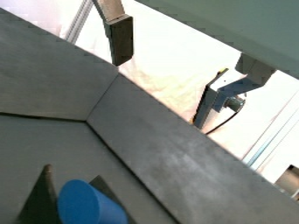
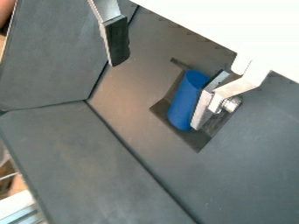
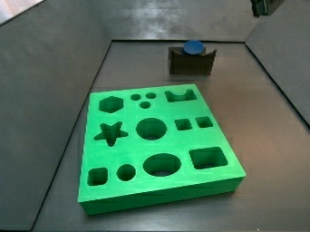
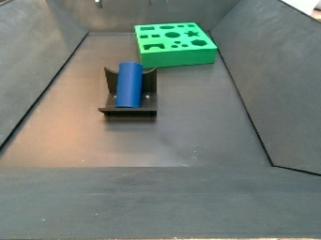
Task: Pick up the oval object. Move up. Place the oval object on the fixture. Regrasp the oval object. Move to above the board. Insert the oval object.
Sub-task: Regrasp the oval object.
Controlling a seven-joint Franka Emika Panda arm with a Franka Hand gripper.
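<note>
The oval object (image 4: 128, 82) lies across the notch of the fixture (image 4: 127, 109), on the dark table (image 4: 189, 131), well apart from the green board (image 3: 155, 140). In both wrist views the claw (image 2: 170, 59) hangs above it with its silver fingers (image 2: 114, 35) spread wide and nothing between them, the blue peg (image 2: 186, 98) showing below

Blue oval object (image 4: 129, 82) lying lengthwise in the notch of the dark fixture (image 4: 127, 108), untouched. Bright green board (image 3: 155, 149) with shaped holes flat on the counter, well apart. Pincer (image 2: 167, 68) above, fingers spread, holding nothing.
</note>
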